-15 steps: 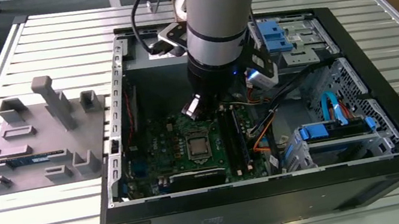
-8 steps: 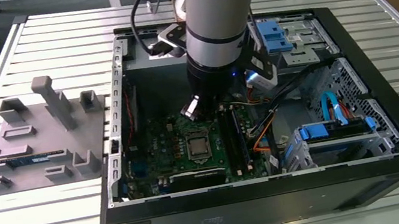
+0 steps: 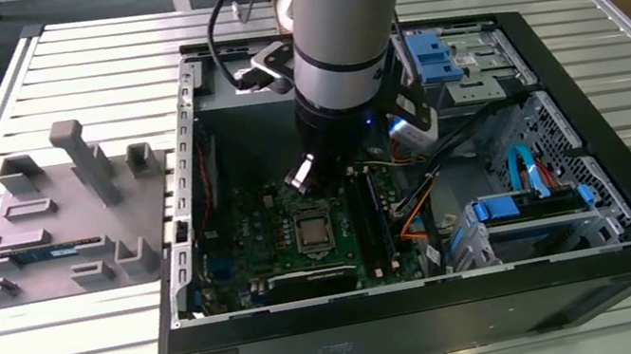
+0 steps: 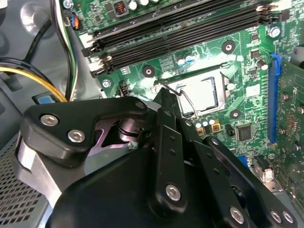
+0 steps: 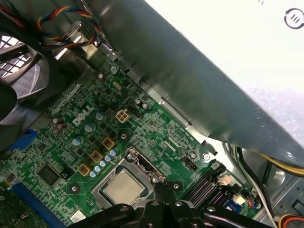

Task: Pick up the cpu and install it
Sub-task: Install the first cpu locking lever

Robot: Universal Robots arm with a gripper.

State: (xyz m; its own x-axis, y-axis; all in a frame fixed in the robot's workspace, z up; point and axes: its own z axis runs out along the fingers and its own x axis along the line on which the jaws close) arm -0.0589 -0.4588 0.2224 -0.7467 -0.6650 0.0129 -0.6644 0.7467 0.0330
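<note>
Gripper (image 5: 159, 187) fingers pressed together, empty, just above the motherboard (image 5: 95, 142); the cpu (image 5: 123, 186) sits in its socket beside them.

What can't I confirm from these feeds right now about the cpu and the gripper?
- Whether the cpu is fully seated: glare washes it out in the second wrist view.
- The gripper fingertip gap: its own black linkage hides it in both wrist views.
- Gripper height above the socket: the exterior view looks down from above.

Exterior view looks down from above the open case (image 3: 441, 310); both wrist views look closely at its motherboard (image 4: 247, 85), sharing the cpu (image 5: 123, 186)
</note>
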